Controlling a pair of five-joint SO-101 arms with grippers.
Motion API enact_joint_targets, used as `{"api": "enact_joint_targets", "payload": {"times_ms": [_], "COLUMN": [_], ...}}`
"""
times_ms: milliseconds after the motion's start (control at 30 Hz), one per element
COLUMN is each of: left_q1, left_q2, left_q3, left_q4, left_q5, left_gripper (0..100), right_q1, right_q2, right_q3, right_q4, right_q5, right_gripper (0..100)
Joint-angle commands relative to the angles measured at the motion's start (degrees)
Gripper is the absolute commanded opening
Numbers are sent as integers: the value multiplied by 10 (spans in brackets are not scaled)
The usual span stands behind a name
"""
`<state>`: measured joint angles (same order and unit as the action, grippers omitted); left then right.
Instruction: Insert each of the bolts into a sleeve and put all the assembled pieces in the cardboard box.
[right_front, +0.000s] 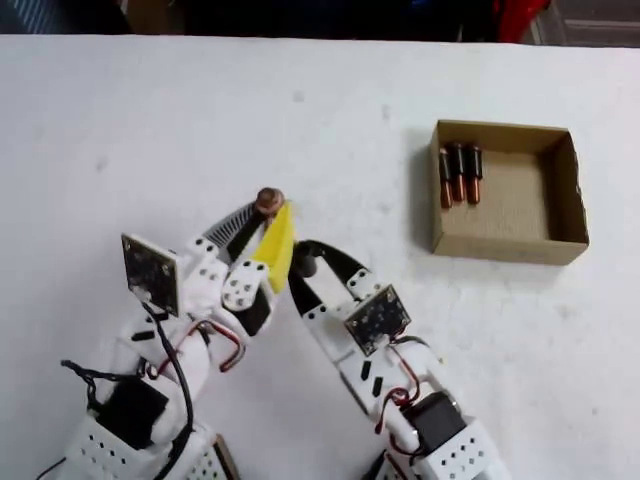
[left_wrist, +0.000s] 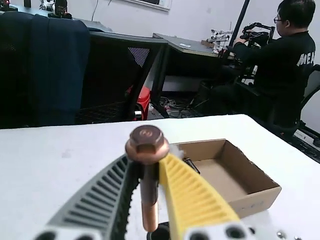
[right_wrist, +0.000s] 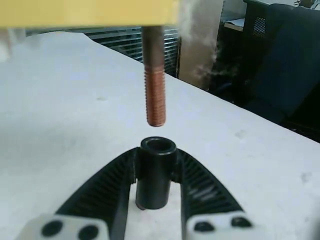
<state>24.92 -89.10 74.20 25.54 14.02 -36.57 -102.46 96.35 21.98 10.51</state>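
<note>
My left gripper (right_front: 266, 214), with one yellow and one grey finger, is shut on a copper bolt (right_front: 268, 200) held upright, head up. In the left wrist view the bolt (left_wrist: 148, 180) hangs between the fingers of this gripper (left_wrist: 148, 172). My right gripper (right_front: 301, 258) is shut on a black sleeve (right_front: 303, 264), just right of and below the bolt. In the right wrist view the sleeve (right_wrist: 156, 172) stands upright, open end up, in that gripper (right_wrist: 156, 162). The bolt's threaded tip (right_wrist: 155, 102) hangs a short gap above the sleeve's opening.
The cardboard box (right_front: 505, 245) sits at the right of the white table with three assembled pieces (right_front: 459, 173) lying at its left wall. The box (left_wrist: 250, 200) lies just beyond the bolt in the left wrist view. Chairs and desks stand past the far table edge.
</note>
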Motion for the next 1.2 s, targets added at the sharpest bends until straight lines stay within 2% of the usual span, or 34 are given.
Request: {"api": "enact_joint_targets", "payload": {"times_ms": [0,167,733,900,1167], "left_q1": [7,7,8,45,46], "left_q2": [-7,-7,-8,-8,-9], "left_q3": [-7,-7,-7,5,20], "left_q4": [-25,-8,8,5,7], "left_q5": [9,9,10,9,5], "left_gripper": [23,23,23,23,23], "right_q1": [4,3,3,3,5], "right_q2": [-7,-7,-7,-7,-7], "right_q3": [5,5,5,5,5], "right_q4": [-13,-13,-13,-12,-12], "right_q5": [1,48,52,52,52], "right_gripper": [17,17,17,17,17]}}
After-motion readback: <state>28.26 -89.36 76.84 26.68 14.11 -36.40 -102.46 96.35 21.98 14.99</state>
